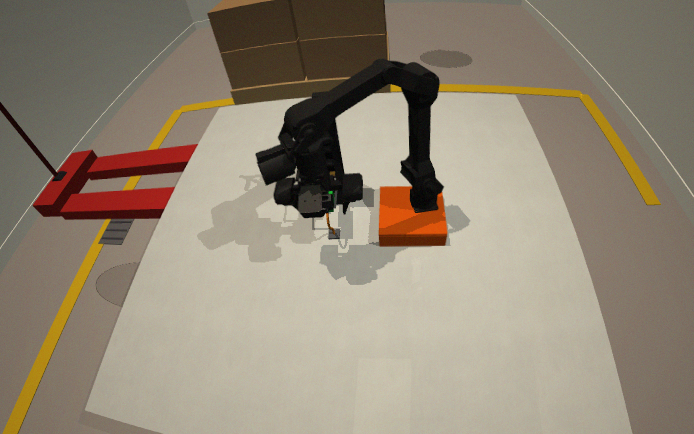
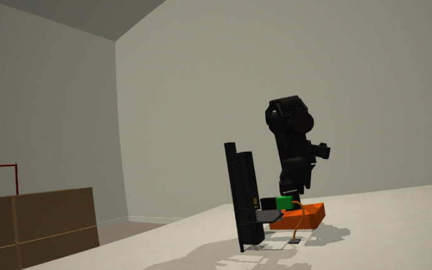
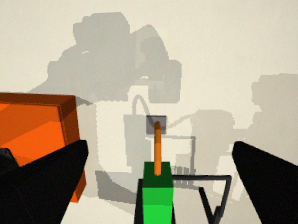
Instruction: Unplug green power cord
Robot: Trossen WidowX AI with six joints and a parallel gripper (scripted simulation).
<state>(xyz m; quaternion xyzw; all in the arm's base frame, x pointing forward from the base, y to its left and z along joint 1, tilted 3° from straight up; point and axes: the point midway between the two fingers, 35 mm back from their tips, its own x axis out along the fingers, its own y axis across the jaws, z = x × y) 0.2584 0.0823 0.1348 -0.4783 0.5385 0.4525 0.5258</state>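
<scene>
Claw (image 3: 157, 163) fingers are spread wide, gripping nothing, flanking the green block-shaped plug (image 3: 158, 196) with its orange cord (image 3: 157, 148). Caution: while withdrawing, a finger may snag the plug or strike the tall black power strip (image 2: 244, 198).

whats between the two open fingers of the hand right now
The green plug, centred between the spread fingers with bare gaps on both sides, touching neither; the wrist view shows this.
</scene>
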